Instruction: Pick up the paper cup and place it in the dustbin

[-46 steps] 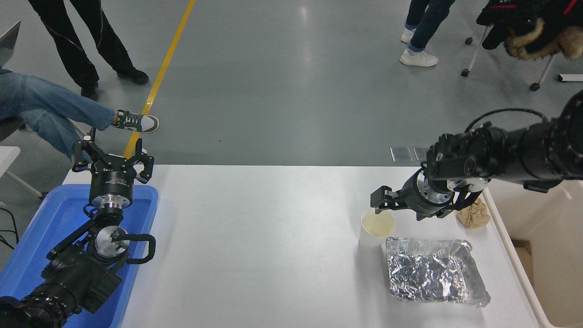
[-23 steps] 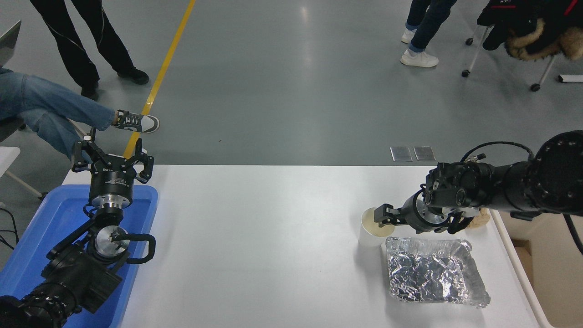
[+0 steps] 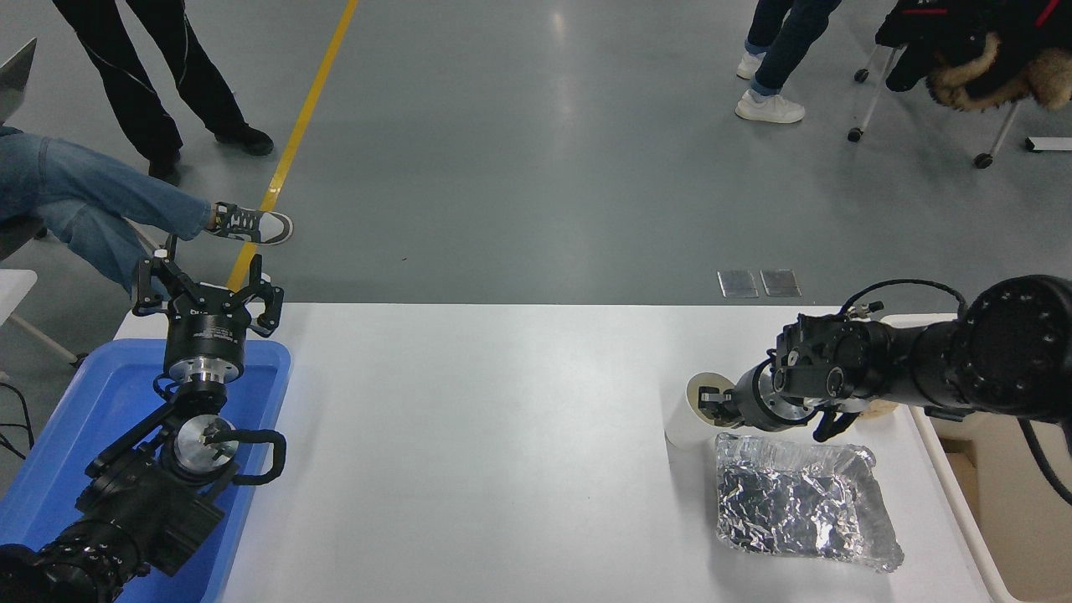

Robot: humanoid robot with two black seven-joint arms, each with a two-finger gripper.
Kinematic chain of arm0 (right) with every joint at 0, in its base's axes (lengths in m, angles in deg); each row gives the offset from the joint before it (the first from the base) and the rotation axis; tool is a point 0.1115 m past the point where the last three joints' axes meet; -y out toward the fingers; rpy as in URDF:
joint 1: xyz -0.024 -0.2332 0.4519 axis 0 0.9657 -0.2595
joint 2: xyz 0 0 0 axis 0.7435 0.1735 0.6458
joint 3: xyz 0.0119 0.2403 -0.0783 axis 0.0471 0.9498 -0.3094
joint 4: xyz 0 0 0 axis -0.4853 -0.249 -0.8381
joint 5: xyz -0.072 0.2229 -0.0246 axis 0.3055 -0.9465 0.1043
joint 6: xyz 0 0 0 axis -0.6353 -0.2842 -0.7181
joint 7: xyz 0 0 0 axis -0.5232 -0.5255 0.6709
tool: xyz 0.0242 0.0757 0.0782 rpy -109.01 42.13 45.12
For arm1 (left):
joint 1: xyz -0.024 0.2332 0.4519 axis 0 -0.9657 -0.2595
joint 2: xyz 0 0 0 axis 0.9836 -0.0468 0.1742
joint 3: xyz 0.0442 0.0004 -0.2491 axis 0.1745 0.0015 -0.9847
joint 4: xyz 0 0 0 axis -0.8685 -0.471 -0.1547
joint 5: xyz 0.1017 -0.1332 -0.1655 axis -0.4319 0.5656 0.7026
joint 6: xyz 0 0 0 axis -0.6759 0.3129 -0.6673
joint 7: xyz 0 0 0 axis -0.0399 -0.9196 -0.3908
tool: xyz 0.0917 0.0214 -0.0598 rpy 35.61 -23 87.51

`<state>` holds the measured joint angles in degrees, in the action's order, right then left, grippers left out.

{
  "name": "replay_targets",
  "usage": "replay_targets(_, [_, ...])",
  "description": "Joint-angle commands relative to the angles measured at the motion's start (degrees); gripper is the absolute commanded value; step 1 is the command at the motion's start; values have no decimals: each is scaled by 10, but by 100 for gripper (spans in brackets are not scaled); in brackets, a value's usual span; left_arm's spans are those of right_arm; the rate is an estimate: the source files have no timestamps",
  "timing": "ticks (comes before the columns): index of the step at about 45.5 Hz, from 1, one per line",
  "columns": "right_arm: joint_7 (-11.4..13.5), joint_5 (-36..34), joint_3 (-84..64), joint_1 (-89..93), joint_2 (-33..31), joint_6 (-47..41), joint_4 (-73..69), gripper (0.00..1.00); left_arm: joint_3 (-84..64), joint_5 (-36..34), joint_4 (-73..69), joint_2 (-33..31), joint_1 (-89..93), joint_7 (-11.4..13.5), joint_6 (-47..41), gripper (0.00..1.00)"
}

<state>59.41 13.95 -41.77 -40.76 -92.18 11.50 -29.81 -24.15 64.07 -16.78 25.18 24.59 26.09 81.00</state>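
Observation:
The white paper cup [image 3: 685,423] stands tilted on the table's right part, its mouth turned towards my right gripper [image 3: 710,394]. The right gripper reaches in from the right, low over the table, and its fingers are closed on the cup's near rim, one inside the mouth. The cream-beige dustbin [image 3: 1032,519] stands beyond the table's right edge, partly cut off by the picture. My left gripper [image 3: 206,289] is parked open above the far end of the blue tray at the lower left.
A crinkled silver foil tray [image 3: 800,502] lies just in front of the cup and under my right wrist. A brown paper ball [image 3: 881,408] is mostly hidden behind the right arm. A blue tray [image 3: 92,402] sits at the left. People's legs stand beyond the table.
My right gripper came down from above the cup to its rim and closed there. The cup has tipped, its mouth now facing the gripper. The left arm has not moved.

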Motion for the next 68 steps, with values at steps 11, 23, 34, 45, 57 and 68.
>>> replay_targets(11, [-6, -3, -49, -350, -85, -105, -305, 0, 0, 0, 0, 0, 0, 0, 0, 99])
replay_targets(23, [-9, -6, -75, -581, -136, -225, -451, 0, 0, 1, 0, 1, 0, 0, 0, 99])
replay_targets(34, [-24, -6, -97, -720, -150, -325, -453, 0, -1, 1, 0, 0, -1, 0, -1, 99])
replay_targets(45, [-22, -2, -140, -614, -150, -257, -417, 0, -2, 1, 0, 0, -1, 1, -2, 99])
replay_targets(57, [-20, -1, -163, -349, -187, -165, -200, 0, -1, 0, 0, 1, 0, 0, -2, 99])
replay_targets(68, [-21, -3, -157, -105, -230, -142, 33, 0, -1, 0, 0, 0, 0, 0, -2, 99])
